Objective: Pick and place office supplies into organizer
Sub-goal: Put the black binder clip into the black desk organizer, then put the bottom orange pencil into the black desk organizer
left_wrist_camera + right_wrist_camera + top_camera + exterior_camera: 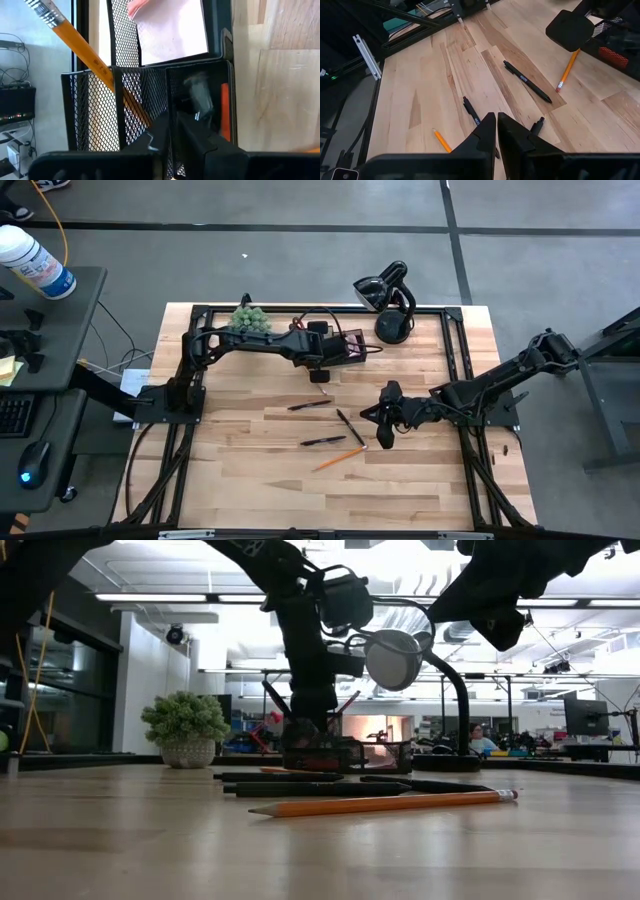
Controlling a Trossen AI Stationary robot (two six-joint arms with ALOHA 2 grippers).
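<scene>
The left gripper (322, 363), fingers slightly parted with nothing between them, is held directly over the black mesh organizer (347, 347) at the table's far edge, in which an orange pencil (90, 57) is leaned. The right gripper (372, 420), closed and likewise empty, is held above the loose black pens (350, 427) and another orange pencil (337, 459) lying mid-table.

An open-plan lab or office workspace: ceiling strip lights (160, 597), glass partitions (75, 690), a monitor (585, 717) and a seated person (478, 739) behind the table (420, 480), with a grey concrete floor (300, 270) around it.
</scene>
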